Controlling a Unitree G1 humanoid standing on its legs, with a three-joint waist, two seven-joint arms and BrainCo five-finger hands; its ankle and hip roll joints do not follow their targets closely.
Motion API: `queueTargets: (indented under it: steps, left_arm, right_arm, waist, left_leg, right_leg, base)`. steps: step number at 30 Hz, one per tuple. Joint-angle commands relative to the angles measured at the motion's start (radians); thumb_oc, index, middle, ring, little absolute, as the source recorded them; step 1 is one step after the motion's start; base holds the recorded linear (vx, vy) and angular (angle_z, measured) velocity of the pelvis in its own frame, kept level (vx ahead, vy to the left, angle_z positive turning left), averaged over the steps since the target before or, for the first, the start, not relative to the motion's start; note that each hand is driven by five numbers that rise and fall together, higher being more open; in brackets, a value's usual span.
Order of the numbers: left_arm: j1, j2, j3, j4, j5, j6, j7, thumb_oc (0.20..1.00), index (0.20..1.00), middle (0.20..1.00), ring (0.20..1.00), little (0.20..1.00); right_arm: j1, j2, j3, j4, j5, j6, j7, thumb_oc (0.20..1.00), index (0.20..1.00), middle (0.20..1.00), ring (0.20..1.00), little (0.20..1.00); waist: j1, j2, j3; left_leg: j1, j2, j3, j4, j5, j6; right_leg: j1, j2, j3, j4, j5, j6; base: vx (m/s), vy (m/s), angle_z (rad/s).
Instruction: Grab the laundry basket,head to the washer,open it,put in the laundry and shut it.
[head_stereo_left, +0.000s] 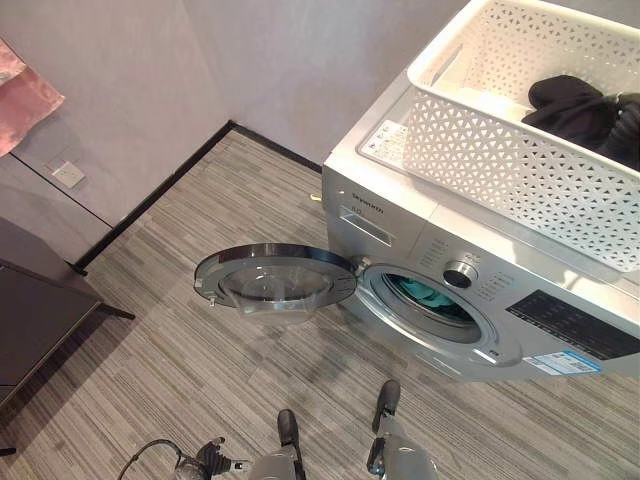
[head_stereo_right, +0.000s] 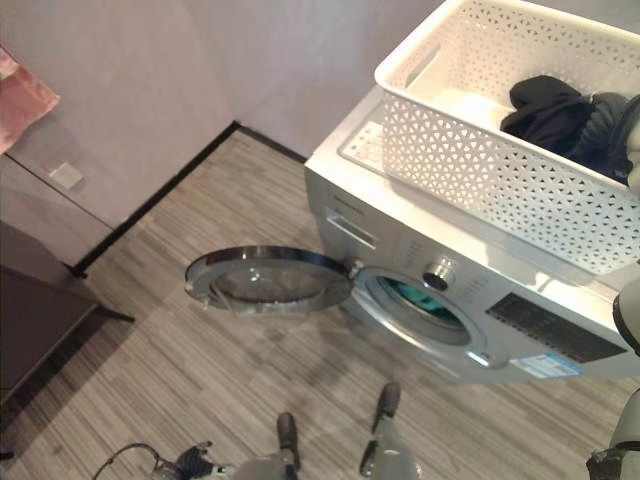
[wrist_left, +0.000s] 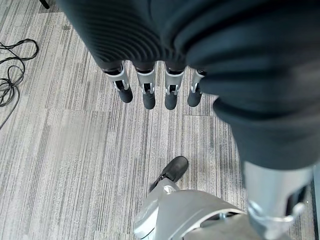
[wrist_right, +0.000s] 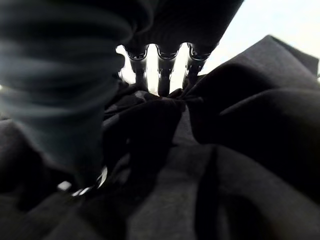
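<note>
Right hand (wrist_right: 160, 65): fingers sank into dark laundry (wrist_right: 225, 150); grip could not be told.
Left hand (wrist_left: 150, 75): fingers straight, above floor (wrist_left: 60, 150).
Washer (head_stereo_left: 470, 290): door (head_stereo_left: 275, 280) open, basket (head_stereo_left: 520, 150) on top.

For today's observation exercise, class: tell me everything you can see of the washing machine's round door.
The round washer door has a shiny dark rim around a clear, bulging window. It stands swung fully open, hinged at its right edge to the front of the silver front-loading washing machine, and hangs out over the grey striped floor. A small latch shows on its free edge. Nothing touches it apart from the hinge. Behind it the drum opening is uncovered, with something teal inside.
</note>
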Motion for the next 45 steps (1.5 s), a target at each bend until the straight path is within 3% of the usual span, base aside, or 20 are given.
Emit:
queueTargets:
  steps: [1, 4, 14, 17, 18, 22, 34, 35, 45]
  left_arm:
    - [-0.055, 0.031, 0.0, -0.036, -0.02, -0.005, -0.004, 1.0, 1.0, 1.0, 1.0, 1.0]
    - [-0.049, 0.03, 0.004, -0.033, -0.015, -0.004, -0.005, 1.0, 1.0, 1.0, 1.0, 1.0]
    - [-0.057, 0.025, 0.038, -0.034, -0.02, -0.009, 0.038, 1.0, 1.0, 1.0, 1.0, 1.0]
    - [-0.051, 0.017, 0.044, -0.043, -0.015, -0.017, 0.056, 1.0, 1.0, 1.0, 1.0, 1.0]
    - [-0.05, 0.019, 0.044, -0.046, -0.013, -0.02, 0.06, 1.0, 1.0, 1.0, 1.0, 1.0]
    - [-0.035, 0.017, 0.056, -0.025, -0.003, -0.023, 0.086, 1.0, 1.0, 1.0, 1.0, 1.0]
    - [-0.003, 0.047, 0.065, -0.054, -0.02, -0.03, 0.099, 1.0, 1.0, 1.0, 1.0, 1.0]
    - [0.004, 0.057, 0.066, -0.074, -0.028, -0.03, 0.1, 1.0, 1.0, 1.0, 1.0, 1.0]
    - [0.029, 0.159, 0.035, -0.185, -0.076, -0.046, 0.049, 1.0, 1.0, 1.0, 1.0, 1.0]
  right_arm:
    - [0.014, 0.052, 0.076, 0.061, 0.006, 0.003, 0.006, 0.2, 0.2, 0.2, 0.2, 0.2]
    - [0.009, 0.055, 0.06, 0.072, 0.004, 0.003, -0.009, 0.2, 0.2, 0.2, 0.2, 0.2]
    - [-0.001, 0.049, -0.104, 0.043, -0.017, -0.014, -0.262, 0.2, 0.2, 0.2, 0.2, 0.2]
    - [0.013, 0.027, -0.226, 0.001, 0.075, -0.022, -0.385, 0.2, 0.2, 0.2, 0.2, 0.2]
    - [0.023, 0.026, -0.242, -0.005, 0.086, -0.027, -0.387, 0.2, 0.2, 0.2, 0.2, 0.2]
    - [0.083, 0.043, -0.485, -0.071, 0.339, -0.056, -0.5, 0.2, 0.2, 0.2, 0.2, 0.2]
    - [0.116, 0.149, -0.715, -0.206, 0.678, -0.153, -0.57, 0.2, 0.2, 0.2, 0.2, 0.2]
    - [0.122, 0.169, -0.765, -0.238, 0.753, -0.183, -0.596, 0.2, 0.2, 0.2, 0.2, 0.2]
    - [-0.055, 0.234, -0.748, -0.089, 0.958, -0.216, -0.586, 0.2, 0.2, 0.2, 0.2, 0.2]
  waist:
    - [0.034, -0.035, 0.124]
    - [0.037, -0.033, 0.122]
    - [0.019, -0.043, 0.115]
    - [0.009, -0.046, 0.103]
    - [0.008, -0.047, 0.1]
    - [0.0, -0.056, 0.049]
    - [-0.016, -0.074, -0.054]
    - [-0.016, -0.07, -0.064]
    - [-0.007, -0.095, -0.103]
  left_leg:
    - [0.0, -0.035, -0.028, 0.14, -0.064, -0.022]
    - [0.003, -0.035, -0.029, 0.144, -0.067, -0.022]
    - [0.023, -0.035, -0.023, 0.142, -0.084, -0.017]
    - [0.046, -0.039, -0.024, 0.142, -0.1, -0.011]
    - [0.052, -0.04, -0.023, 0.143, -0.105, -0.009]
    - [0.124, -0.048, -0.021, 0.122, -0.113, -0.002]
    - [0.228, -0.073, -0.019, 0.062, -0.125, 0.018]
    - [0.25, -0.071, -0.02, 0.051, -0.134, 0.02]
    - [0.314, -0.098, -0.032, 0.025, -0.153, 0.048]
  right_leg:
    - [0.007, -0.01, 0.066, -0.003, -0.031, 0.041]
    - [0.011, -0.009, 0.065, -0.003, -0.034, 0.041]
    - [0.025, -0.006, 0.071, -0.003, -0.033, 0.044]
    - [0.047, -0.011, 0.069, -0.003, -0.034, 0.047]
    - [0.053, -0.012, 0.07, -0.003, -0.035, 0.048]
    - [0.113, -0.013, 0.072, -0.003, -0.043, 0.057]
    - [0.2, -0.022, 0.068, -0.003, -0.044, 0.077]
    - [0.22, -0.022, 0.062, -0.002, -0.046, 0.082]
    - [0.27, -0.045, 0.046, 0.009, -0.031, 0.107]
  base:
    - [0.0, 0.0, 0.0]
    - [-0.01, -0.005, 0.01]
    - [0.0, -0.001, 0.0]
    - [0.0, 0.006, 0.01]
    - [0.05, 0.049, 0.03]
    - [0.07, 0.061, 0.01]
    - [0.02, 0.071, 0.0]
    - [-0.03, 0.078, 0.01]
    - [-0.03, 0.085, 0.02]
